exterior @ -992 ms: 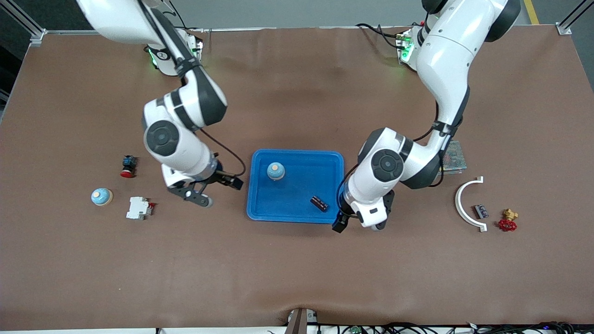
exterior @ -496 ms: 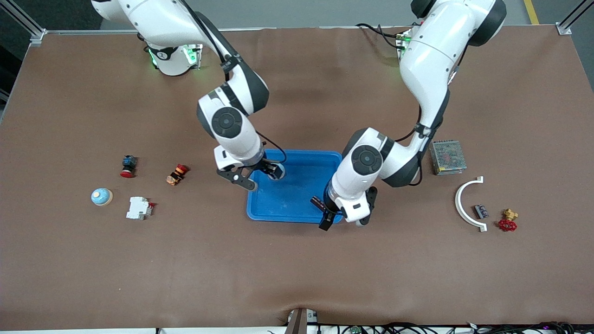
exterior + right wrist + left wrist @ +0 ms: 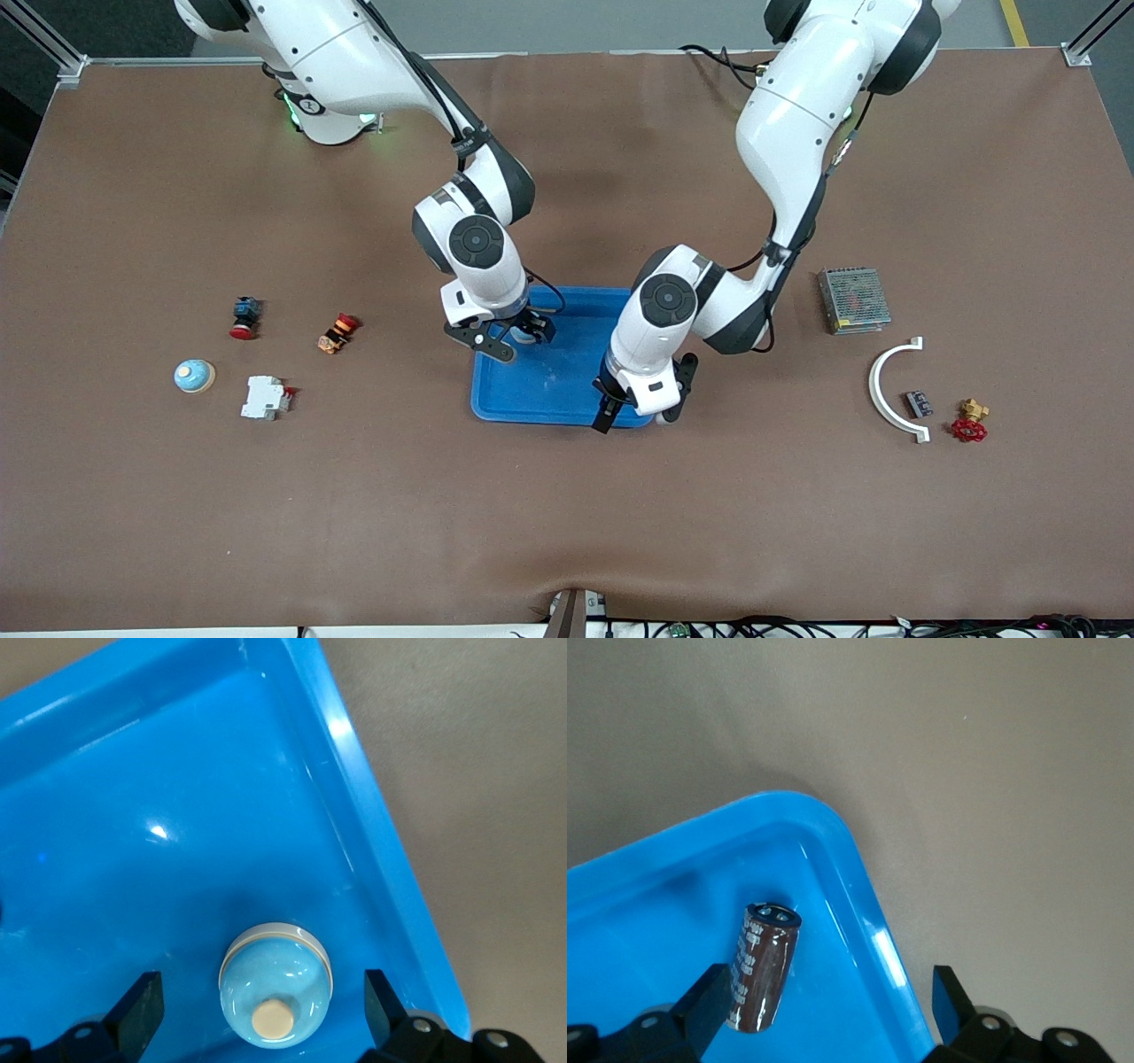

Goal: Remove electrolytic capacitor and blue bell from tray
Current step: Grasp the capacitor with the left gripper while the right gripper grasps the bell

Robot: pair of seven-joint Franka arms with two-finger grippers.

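While both arms reach in from their bases toward the middle of the brown bench (image 3: 567,514), a shallow blue tray (image 3: 549,390) sits there with the two task pieces inside it.

The right claw (image 3: 257,1014) hangs low over the tray's corner nearest the right arm's base, its two black fingers (image 3: 142,1005) spread wide. Between those fingers, untouched, stands the bell (image 3: 275,984): a small pale-blue dome with a cream button on top, upright on the tray floor close to the tray's rim. From the front camera this bell (image 3: 524,330) is mostly covered by the right claw (image 3: 514,337).

The left claw (image 3: 828,1005) hangs over the tray's corner toward the left arm's end and nearer the front camera, fingers (image 3: 704,997) likewise wide apart and empty. The capacitor (image 3: 762,967), a dark brown cylinder with pale lettering, lies on its side on the tray floor just inside the rim, close beside one finger. In the front view the left claw (image 3: 633,412) hides it.

Toward the right arm's end of the bench lie a second pale-blue bell (image 3: 194,376), a white circuit breaker (image 3: 265,397) and two red-capped push buttons (image 3: 245,317). Toward the left arm's end lie a metal mesh box (image 3: 853,299), a white curved bracket (image 3: 890,390) and a brass valve with a red handwheel (image 3: 969,422).
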